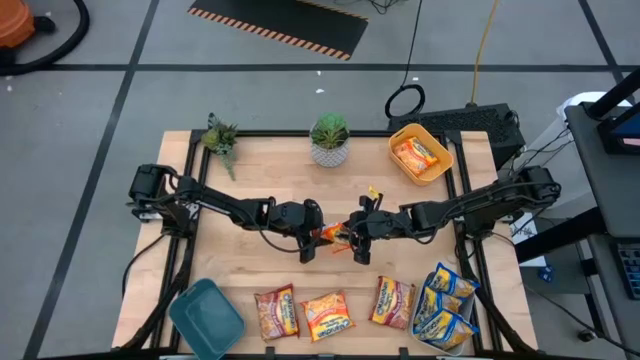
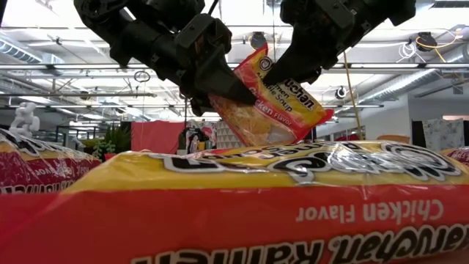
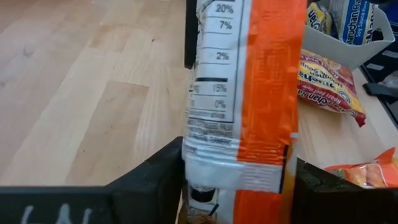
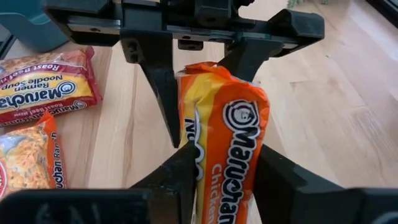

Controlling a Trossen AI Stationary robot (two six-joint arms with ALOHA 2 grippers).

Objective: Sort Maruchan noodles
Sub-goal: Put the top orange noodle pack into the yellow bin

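An orange-yellow Maruchan chicken packet [image 1: 335,233] hangs in the air over the middle of the table, between my two grippers. My left gripper [image 1: 318,228] comes at it from the table's left and my right gripper [image 1: 352,235] from the right; the right is shut on it, and the left is opening to let go. The low view shows it tilted [image 2: 271,103], well above the packets lying at the near edge. Three loose packets [image 1: 328,315] lie flat in a row along that edge. My left gripper is letting go of the packet near its crimped end [image 3: 239,171], one finger [image 3: 155,183] on each side of it. The fingers come from the table's left, slanting down. The packet is lifted clear of the table and tilted. My right gripper pinches the same packet between its two fingers [image 4: 180,168], one on each side of the printed front [image 4: 233,143]. It comes from the table's right, slanting down, opposite my left gripper's fingers. The packet stands clear of the table.
A yellow bin [image 1: 443,170] at the far right holds an orange packet. A teal bin [image 1: 205,315] sits at the near left, and a pale bin [image 1: 462,330] with blue-and-yellow packets at the near right. Two potted plants [image 1: 330,140] stand at the far edge.
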